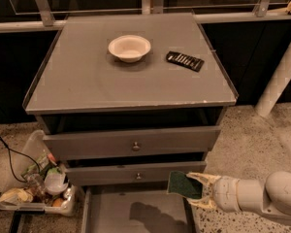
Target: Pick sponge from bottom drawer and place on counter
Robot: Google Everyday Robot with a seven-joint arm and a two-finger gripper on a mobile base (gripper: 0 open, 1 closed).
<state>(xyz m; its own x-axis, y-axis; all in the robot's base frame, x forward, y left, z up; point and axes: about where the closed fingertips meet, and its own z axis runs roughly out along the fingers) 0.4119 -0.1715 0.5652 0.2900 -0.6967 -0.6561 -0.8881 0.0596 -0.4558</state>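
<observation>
The bottom drawer (111,212) is sitting pulled out, low and flat. Over the right side of the bottom drawer, the tool (190,189) is hanging in the air. It is squeezing the sponge (184,185) between its two fingers, with the green face showing. The sponge is up off the floor of the bottom drawer, casting a dark shadow there. The pale arm (262,198) is reaching in from the right of the bottom drawer. A tub (36,193) full of odds and ends is lying on the ground just left of the bottom drawer. Two drawers (131,142) with round knobs are sitting above the bottom drawer. Well above it, the worktop (111,86) is carrying a white bowl (129,47), over the middle of the bottom drawer, and a black ridged thing (184,60), over its right side.
</observation>
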